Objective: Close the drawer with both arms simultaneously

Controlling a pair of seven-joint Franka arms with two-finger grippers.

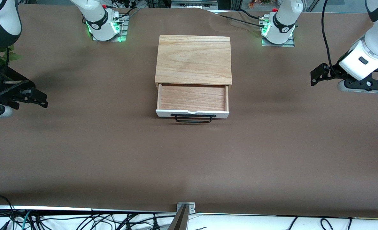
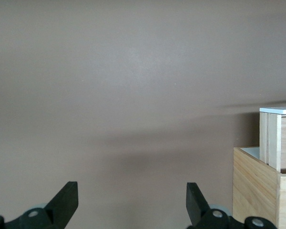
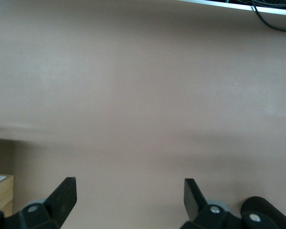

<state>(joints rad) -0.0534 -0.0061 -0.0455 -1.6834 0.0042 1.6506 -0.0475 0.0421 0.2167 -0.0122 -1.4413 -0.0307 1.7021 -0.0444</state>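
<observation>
Both our grippers, left [image 1: 316,76] and right [image 1: 37,97], hang with fingers apart over bare table either side of the drawer [image 1: 192,100], which stands pulled out of its wooden casing [image 1: 193,59], untouched.

A: What do the arms look like?

B: Both are white, rounded shells with dark grey joint bands. The left arm [image 1: 372,54] has a black cable hanging along it and a small dark oval on its wrist.

A: And the bases?

B: Each sits on a metal plate, glowing green, with a red knob and a round logo.

A: The grippers?

B: The left gripper [image 1: 316,77] and right gripper [image 1: 38,98] are black, with wedge-shaped fingers [image 2: 64,200] and silver screws.
</observation>
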